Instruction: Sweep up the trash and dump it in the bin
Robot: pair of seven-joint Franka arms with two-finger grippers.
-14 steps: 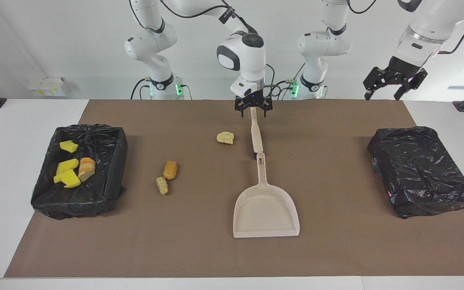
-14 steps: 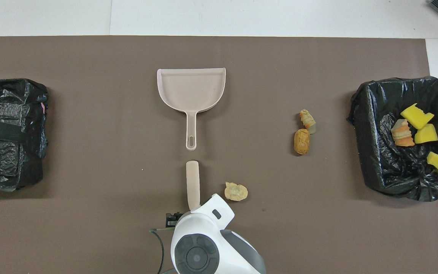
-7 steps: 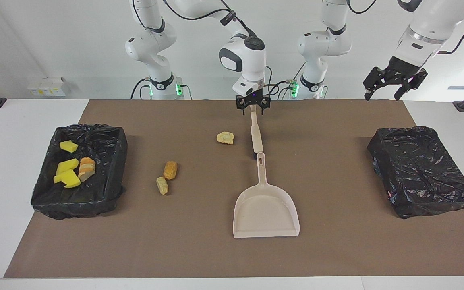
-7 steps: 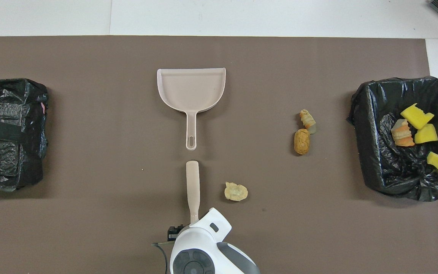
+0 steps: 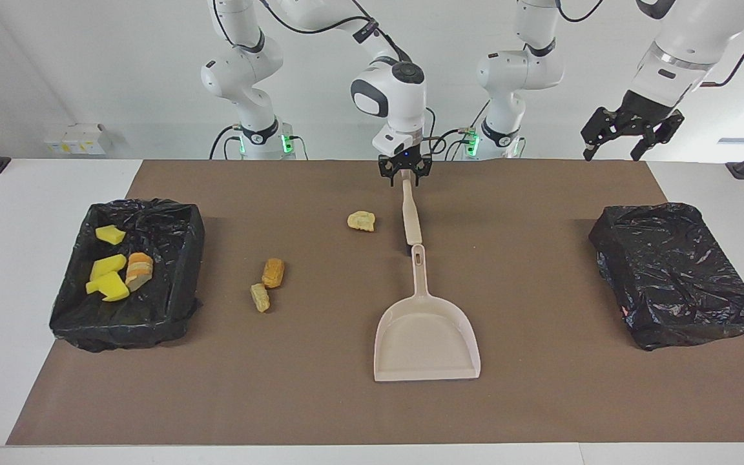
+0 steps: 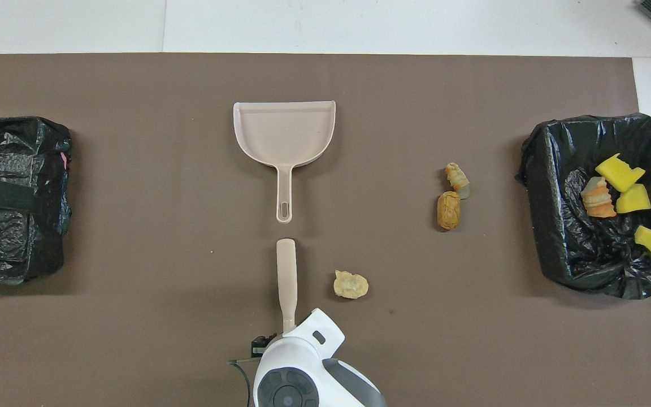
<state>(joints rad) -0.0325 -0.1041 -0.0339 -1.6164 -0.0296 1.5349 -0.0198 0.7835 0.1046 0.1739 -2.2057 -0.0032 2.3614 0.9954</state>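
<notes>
Facing view shows a brown mat covering the tabletop [image 5: 346, 400], with a black-lined bin [image 5: 172, 303] at the right arm's end and a second black-bagged bin [image 5: 675, 278] at the left arm's end. Four pieces of trash [image 5: 113, 268] already lie in the open bin. Three stay on the mat: a pale crinkled piece [image 5: 361, 221] near the robots' edge, and two orange-tan lumps [image 5: 267, 284] touching each other, closer to the bin. A beige dustpan [image 5: 426, 339] lies mid-table, empty, its handle pointing toward the robots. A beige brush [image 5: 411, 216] lies in line with it. The right gripper [image 5: 404, 173] sits at the brush's handle end; I cannot tell whether its fingers have clamped it. The left gripper [image 5: 630, 132] waits, fingers open, high above the black-bagged bin at its side. The scraps look light and soft, likely to roll or skid when swept. The brush looks stiff, best held by its handle.
</notes>
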